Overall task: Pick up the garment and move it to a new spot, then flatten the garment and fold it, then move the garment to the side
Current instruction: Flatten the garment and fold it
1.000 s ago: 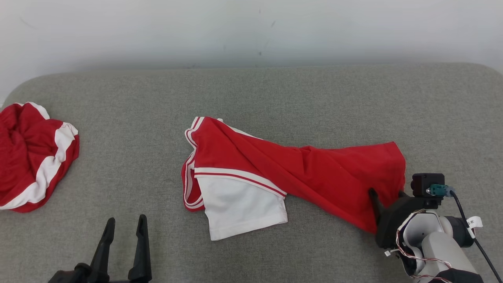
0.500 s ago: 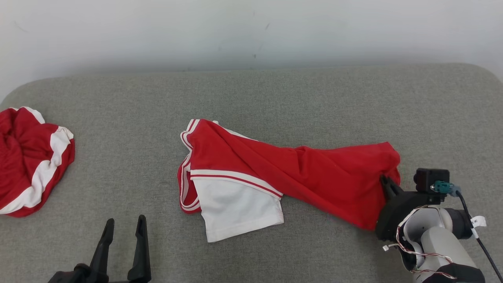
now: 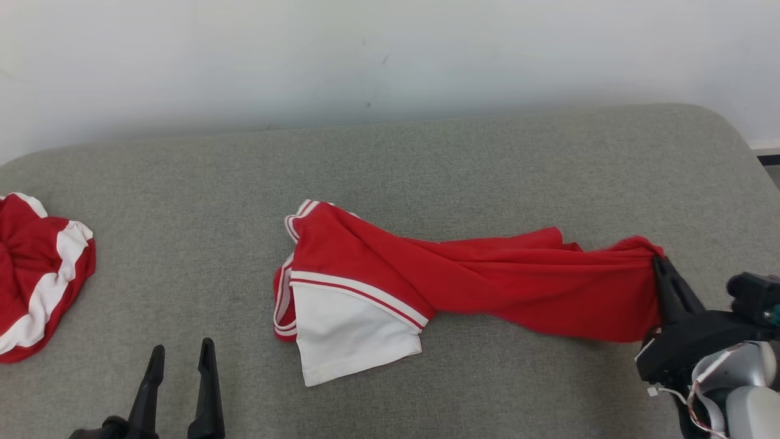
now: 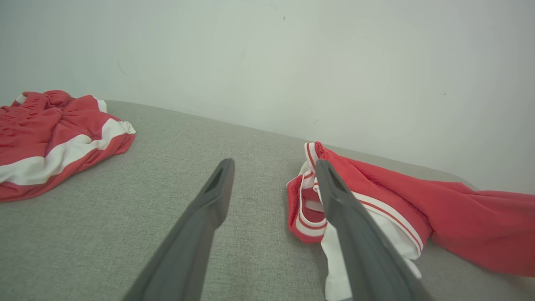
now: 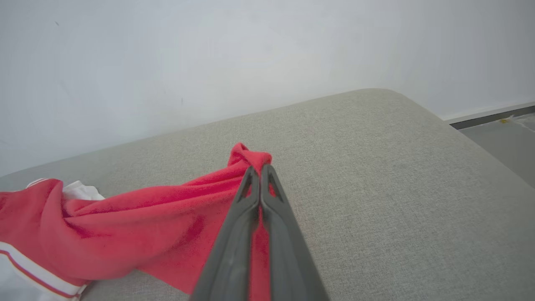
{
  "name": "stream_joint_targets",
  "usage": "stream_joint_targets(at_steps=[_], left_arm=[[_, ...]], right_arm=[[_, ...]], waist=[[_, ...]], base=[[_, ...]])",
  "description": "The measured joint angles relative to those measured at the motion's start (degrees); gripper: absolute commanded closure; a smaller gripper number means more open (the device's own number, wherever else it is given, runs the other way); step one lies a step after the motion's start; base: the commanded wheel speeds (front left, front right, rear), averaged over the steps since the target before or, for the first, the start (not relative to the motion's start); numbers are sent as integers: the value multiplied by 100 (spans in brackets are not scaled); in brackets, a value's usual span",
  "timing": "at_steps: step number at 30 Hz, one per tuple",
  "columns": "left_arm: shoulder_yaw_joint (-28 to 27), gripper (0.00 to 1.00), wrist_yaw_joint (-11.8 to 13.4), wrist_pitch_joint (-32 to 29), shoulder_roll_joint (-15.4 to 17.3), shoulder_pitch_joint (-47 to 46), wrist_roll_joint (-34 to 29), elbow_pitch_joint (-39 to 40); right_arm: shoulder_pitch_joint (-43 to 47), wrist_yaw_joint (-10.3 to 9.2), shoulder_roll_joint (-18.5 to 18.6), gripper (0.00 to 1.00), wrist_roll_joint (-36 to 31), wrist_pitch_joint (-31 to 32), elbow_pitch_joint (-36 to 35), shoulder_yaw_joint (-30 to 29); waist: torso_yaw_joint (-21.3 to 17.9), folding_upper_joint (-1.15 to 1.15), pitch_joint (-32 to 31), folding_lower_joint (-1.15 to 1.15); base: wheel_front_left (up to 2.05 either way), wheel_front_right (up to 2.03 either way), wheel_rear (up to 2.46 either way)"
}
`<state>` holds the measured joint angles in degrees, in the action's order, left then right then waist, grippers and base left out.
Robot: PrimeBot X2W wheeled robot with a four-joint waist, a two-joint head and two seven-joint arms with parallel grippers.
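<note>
A red garment (image 3: pixel 463 280) with white panels and striped trim stretches across the middle of the grey cushion (image 3: pixel 426 158). Its right end is bunched and lifted off the cushion. My right gripper (image 3: pixel 658 261) is shut on that bunched red end; in the right wrist view the fingers (image 5: pixel 250 196) press together with cloth (image 5: pixel 146 230) pinched at their tips. The white sleeve part (image 3: pixel 347 335) lies flat at the lower left. My left gripper (image 3: pixel 181 356) stands open near the front edge, left of the garment (image 4: pixel 418 213), with nothing between its fingers (image 4: pixel 217 196).
A second crumpled red and white garment (image 3: pixel 36 280) lies at the cushion's far left edge, also in the left wrist view (image 4: pixel 54 133). A pale wall (image 3: pixel 390 55) rises behind. The cushion's rounded right corner (image 5: pixel 418 113) drops to floor beyond.
My right gripper has shut on the garment's right end and pulled it right and up, stretching the red cloth into a long band. The head camera shifted. The left gripper stayed open.
</note>
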<state>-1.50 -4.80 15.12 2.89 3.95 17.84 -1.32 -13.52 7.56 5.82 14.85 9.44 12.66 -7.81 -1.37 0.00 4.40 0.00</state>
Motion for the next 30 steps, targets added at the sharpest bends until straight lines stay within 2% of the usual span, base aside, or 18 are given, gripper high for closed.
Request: stream_joint_targets(at_steps=[5,9,16,24,30], left_arm=[[7,0,3,0,0,7,3,14],[27,0,10,0,0,4,16,24],[166,0,-27,0,0,-154,16,-20],[181,0,-65,0,-2,-264,37,-44],[235,0,-81,0,-1,-404,51,-81]], right_arm=[[481,0,-174,100,-60,486,-1372,-399],[464,0,-219,100,-221,843,-1585,-461],[-426,-1,47,100,-564,895,-542,-314],[-1685,-1,209,100,-842,322,869,-389],[-2612,-1,261,100,-1102,-353,1937,-491]], waist=[[-42,0,-19,0],[-34,0,34,0],[163,0,162,0],[456,0,393,0],[677,0,564,0]], base=[[0,0,0],[0,0,0],[0,0,0],[0,0,0],[0,0,0]])
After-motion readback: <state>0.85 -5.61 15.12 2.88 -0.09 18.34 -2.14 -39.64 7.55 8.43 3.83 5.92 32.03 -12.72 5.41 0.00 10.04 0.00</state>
